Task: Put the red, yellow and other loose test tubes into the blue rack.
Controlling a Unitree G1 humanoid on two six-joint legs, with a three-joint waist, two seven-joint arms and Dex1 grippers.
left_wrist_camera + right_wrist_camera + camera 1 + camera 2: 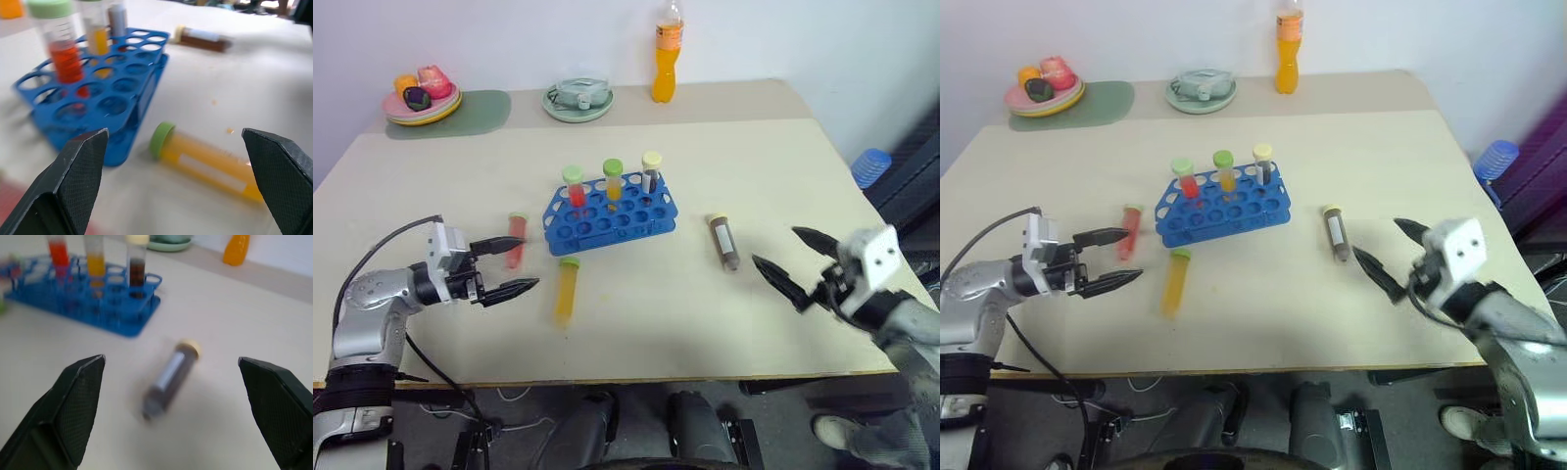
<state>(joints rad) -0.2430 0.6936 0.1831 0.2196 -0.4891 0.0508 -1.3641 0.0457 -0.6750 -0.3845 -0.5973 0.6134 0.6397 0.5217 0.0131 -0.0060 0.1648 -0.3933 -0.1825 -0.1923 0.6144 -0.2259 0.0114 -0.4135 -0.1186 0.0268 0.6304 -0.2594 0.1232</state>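
On matte tabletop | cylindrical capped yellow tube [566, 293] lies flat | both tools [506, 265] [793, 260] spread wide, empty

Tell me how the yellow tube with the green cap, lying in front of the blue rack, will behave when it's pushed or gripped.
The yellow tube with the green cap lies on its side on the bare table, so a nudge would probably roll it. Its smooth round plastic wall may slip between gripper fingers. It looks nearly full of liquid, so likely rather heavy for its size.
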